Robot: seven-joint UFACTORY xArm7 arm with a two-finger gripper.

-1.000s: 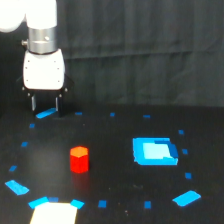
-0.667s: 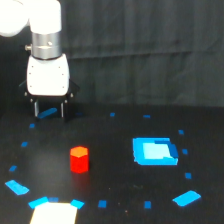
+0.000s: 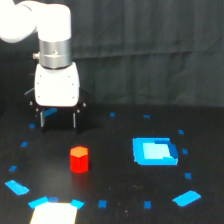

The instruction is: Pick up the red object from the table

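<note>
The red object (image 3: 79, 159) is a small red block with an orange-tinted top. It stands upright on the black table (image 3: 120, 200), left of centre in the exterior view. My gripper (image 3: 58, 120) hangs from a white arm above and behind the block, slightly to the exterior view's left. Its two thin dark fingers (image 3: 75, 120) point down, spread apart, with nothing between them. The fingertips are clear of the block and appear to hover above the table.
A larger blue rectangle (image 3: 154, 151) lies to the exterior view's right of the block. Small blue tape marks (image 3: 186, 198) ring the area. A pale patch (image 3: 54, 213) sits at the bottom left edge. A dark curtain hangs behind the table.
The gripper has moved toward the exterior view's right and nearer to the red block. Its fingers stay spread. The block has not moved.
</note>
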